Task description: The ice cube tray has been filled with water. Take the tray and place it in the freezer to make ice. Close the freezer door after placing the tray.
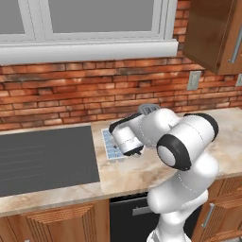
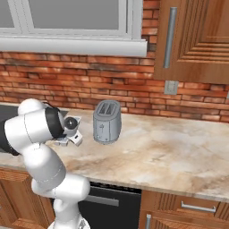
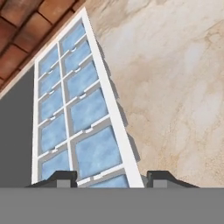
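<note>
tray first: we see the ice cube tray (image 3: pixel 81 109) lying flat on the marble counter (image 3: pixel 175 87), long side running twd the brick wall (image 3: pixel 26 26), its far end close to the wall. it sits just beside the dark cooktop (image 1: pixel 45 158), on the counter strip btwn cooktop edge and the arm. two rows of cells, each w/ pale blue water (image 3: pixel 87 109) in it, level.

from the left base view we get the tray (image 1: pixel 111 146) partly hidden behind the wrist; the gripper (image 1: pixel 134 152) is low over its near end. in the hand view we see the gripper (image 3: pixel 111 179) w/ its two dark fingertips (image 3: pixel 63 177) spread, one over the tray's middle, the other just outside its right long edge, so the pincer is apart and straddling only the right row of cells. can't tell if the tips touch the tray walls or the counter.

right base view: we see a grey toaster (image 2: pixel 107 121) upright on the counter, near the wall, right of the arm. wooden cabinet (image 2: pixel 197 40) w/ bar handle hangs above, outlet (image 2: pixel 171 87) on the brick below it. window sill (image 1: pixel 90 49) over the cooktop side.
</note>
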Robot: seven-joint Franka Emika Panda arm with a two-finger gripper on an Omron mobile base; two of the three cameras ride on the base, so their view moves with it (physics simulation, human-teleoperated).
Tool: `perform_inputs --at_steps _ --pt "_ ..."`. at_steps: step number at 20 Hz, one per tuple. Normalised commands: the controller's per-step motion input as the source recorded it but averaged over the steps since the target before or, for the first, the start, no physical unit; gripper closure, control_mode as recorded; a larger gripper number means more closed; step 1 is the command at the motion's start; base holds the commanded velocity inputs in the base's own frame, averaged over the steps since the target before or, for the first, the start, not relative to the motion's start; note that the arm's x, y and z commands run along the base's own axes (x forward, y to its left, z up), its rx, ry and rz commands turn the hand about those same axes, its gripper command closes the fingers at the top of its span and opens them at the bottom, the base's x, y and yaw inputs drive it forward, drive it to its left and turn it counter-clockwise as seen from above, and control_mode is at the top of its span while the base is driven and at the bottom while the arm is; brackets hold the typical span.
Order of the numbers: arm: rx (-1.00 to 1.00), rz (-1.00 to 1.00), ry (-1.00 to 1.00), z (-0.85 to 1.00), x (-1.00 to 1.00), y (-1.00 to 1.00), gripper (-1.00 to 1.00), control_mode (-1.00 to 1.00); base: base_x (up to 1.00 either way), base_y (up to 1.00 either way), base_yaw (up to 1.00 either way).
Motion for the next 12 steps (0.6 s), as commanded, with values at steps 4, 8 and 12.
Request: perform_inputs --at_steps 4,8,12 --pt "0.00 0.00 0.00 0.00 0.00 0.00 1.00 -1.00 0.00 0.00 0.00" --pt "0.00 0.00 0.00 0.23 -0.06 0.00 1.00 -1.00 0.00 0.00 0.00" --pt "0.00 0.01 0.00 0.64 -0.16 0.00 1.00 -1.00 0.00 0.00 0.00"
